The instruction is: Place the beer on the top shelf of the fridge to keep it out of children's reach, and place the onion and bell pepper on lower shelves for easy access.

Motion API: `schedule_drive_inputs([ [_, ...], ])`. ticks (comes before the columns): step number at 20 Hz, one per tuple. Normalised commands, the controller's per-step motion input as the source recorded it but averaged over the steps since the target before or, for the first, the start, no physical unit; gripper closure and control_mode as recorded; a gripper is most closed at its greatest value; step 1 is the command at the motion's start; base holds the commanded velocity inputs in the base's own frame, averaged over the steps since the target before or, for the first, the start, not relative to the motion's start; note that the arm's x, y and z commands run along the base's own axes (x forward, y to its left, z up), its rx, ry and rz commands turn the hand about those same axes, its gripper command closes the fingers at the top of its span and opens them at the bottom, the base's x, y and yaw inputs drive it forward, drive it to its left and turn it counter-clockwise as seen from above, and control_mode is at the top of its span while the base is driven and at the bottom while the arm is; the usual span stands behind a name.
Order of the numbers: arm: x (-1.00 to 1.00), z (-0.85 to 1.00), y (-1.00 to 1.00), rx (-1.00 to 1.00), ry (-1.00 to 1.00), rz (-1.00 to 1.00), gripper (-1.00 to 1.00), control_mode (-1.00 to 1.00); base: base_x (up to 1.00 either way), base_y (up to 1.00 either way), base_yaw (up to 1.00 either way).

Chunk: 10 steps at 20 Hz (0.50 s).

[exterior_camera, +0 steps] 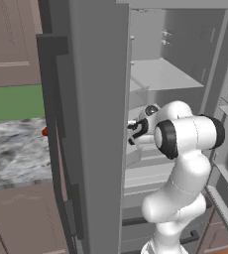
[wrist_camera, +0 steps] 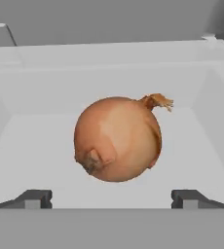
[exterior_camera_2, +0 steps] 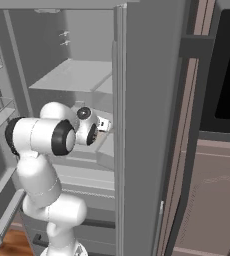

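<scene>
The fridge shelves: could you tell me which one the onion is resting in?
The onion sits in the tray-like lower shelf with raised walls, unlike the flat, bare top shelf above.

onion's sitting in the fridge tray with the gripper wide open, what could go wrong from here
1. The onion is round and lies loose in the tray-like lower shelf; a nudge from the open gripper as it backs out could roll it, though the raised walls should contain it.
2. The arm reaches in close beside the fridge door, so a wide swing on retreat might clip the door edge.
</scene>
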Motion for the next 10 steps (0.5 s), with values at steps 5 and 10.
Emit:
schedule_drive_inputs([
  [5,-0.65,0.22,-0.07,0.0,-0.03,0.0,-1.0,-1.0,0.0,0.0,0.0],
  [10,-1.0,0.59,-0.16,0.0,0.0,0.0,-1.0,-1.0,0.0,0.0,0.0],
])
